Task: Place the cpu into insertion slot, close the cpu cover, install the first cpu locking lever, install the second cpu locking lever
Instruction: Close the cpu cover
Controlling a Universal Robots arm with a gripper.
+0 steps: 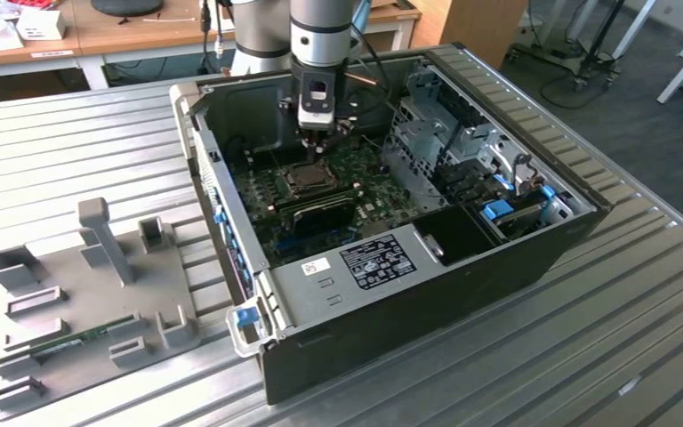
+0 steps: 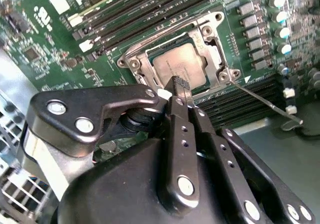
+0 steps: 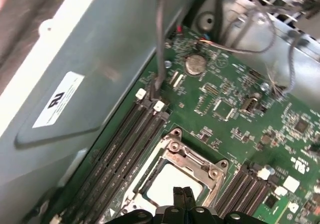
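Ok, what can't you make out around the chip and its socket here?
The chip, its edge nearest the hand: second wrist view, hidden by the hand.
The socket, its side below the hand: first wrist view, cut off by the picture edge.
The socket's details: exterior view, too small.

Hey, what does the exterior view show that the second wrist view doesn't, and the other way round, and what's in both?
Exterior view: the whole open case on the slatted table, the arm above it, and a grey fixture on the exterior view's left.
Second wrist view: the cpu, its metal top framed by the cover, and a thin lever sticking out sideways.
Both: the gripper above the slot, fingers shut, and the green board with its memory slots.
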